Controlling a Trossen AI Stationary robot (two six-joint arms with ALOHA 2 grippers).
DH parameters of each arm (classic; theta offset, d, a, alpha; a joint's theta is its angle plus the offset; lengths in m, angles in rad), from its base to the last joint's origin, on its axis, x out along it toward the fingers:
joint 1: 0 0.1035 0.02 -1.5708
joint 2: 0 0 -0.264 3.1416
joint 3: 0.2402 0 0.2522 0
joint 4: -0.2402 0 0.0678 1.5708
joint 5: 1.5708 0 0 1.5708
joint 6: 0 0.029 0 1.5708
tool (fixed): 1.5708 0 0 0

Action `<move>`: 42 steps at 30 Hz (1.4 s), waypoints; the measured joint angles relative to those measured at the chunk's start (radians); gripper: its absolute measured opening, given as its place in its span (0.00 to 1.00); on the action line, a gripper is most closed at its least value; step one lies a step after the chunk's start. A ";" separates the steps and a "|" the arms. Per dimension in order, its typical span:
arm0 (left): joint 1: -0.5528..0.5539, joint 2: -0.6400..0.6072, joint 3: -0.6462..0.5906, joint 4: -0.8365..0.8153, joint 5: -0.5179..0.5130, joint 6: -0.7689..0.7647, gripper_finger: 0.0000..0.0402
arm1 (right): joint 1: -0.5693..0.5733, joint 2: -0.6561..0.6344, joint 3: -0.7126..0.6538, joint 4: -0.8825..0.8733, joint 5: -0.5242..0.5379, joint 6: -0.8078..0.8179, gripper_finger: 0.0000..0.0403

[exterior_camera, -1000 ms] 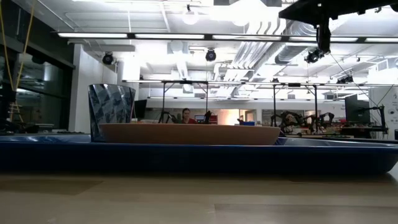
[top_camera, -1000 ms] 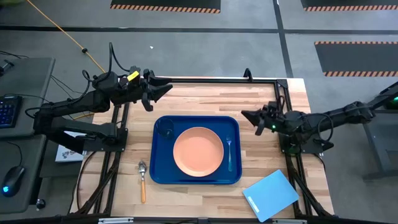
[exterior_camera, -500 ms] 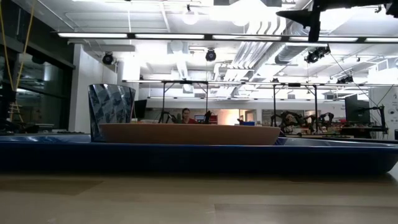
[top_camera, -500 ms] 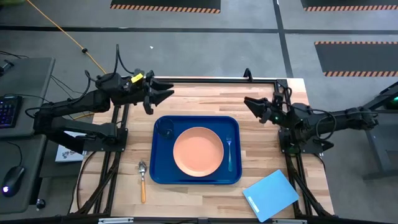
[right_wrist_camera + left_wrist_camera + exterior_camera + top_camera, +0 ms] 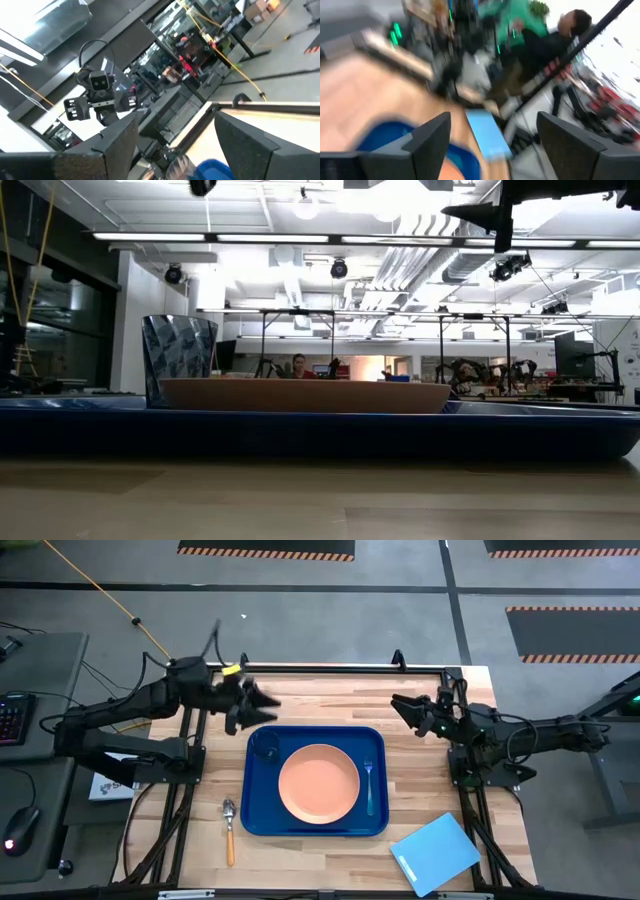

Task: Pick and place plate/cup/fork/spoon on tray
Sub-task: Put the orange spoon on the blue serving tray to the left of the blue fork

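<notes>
The dark-blue tray [image 5: 315,822] lies mid-table. On it rest the salmon-pink plate [image 5: 318,783], the dark cup [image 5: 265,747] in its far left corner and the fork [image 5: 368,785] along its right side. The orange-handled spoon [image 5: 229,830] lies on the wood left of the tray. My left gripper [image 5: 268,705] hovers open above the table just past the tray's far left corner, near the cup. My right gripper [image 5: 399,706] hovers open off the tray's far right corner. In the low view the cup [image 5: 178,360] stands behind the plate [image 5: 300,395].
A light-blue flat board [image 5: 435,853] lies at the near right corner of the table. Black frame rails run along the table's left, right and far sides. Bare wood shows on both sides of the tray and beyond it.
My left gripper has come down and toward the near edge, closer to the cup. My right gripper has drawn back from the fork toward the far edge, stayed about level, and opened. The tray and its dishes have stayed put.
</notes>
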 joint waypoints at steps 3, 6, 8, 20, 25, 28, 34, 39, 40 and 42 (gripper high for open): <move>-0.015 -0.004 0.000 -0.183 0.110 -0.040 0.74 | 0.000 0.000 0.000 -0.029 -0.010 0.009 0.64; -0.084 -0.003 0.000 -0.447 0.163 -0.048 0.74 | 0.000 0.000 0.000 -0.061 -0.021 0.012 0.64; -0.158 -0.003 0.000 -0.624 0.140 -0.049 0.74 | 0.000 0.000 0.000 -0.074 -0.027 0.024 0.64; -0.652 -0.003 -0.286 -0.763 -0.112 -0.188 0.74 | 0.000 0.000 0.000 -0.111 -0.035 0.035 0.64; -0.714 -0.003 -0.461 -0.623 -0.185 -0.224 0.74 | 0.000 0.000 0.000 -0.134 -0.035 0.035 0.64; -0.721 -0.003 -0.515 -0.590 -0.274 -0.255 0.74 | 0.000 0.000 0.000 -0.143 -0.035 0.045 0.64; -0.723 -0.003 -0.555 -0.539 -0.260 -0.205 0.74 | 0.000 0.000 0.000 -0.144 -0.035 0.044 0.64; -0.723 -0.003 -0.623 -0.421 -0.227 -0.188 0.74 | 0.000 0.000 0.000 -0.157 -0.034 0.046 0.64; -0.723 -0.003 -0.637 -0.408 -0.229 -0.188 0.74 | 0.000 0.000 0.000 -0.159 -0.034 0.046 0.64; -0.723 0.001 -0.659 -0.400 -0.235 -0.215 0.74 | 0.000 0.000 0.000 -0.159 -0.034 0.046 0.64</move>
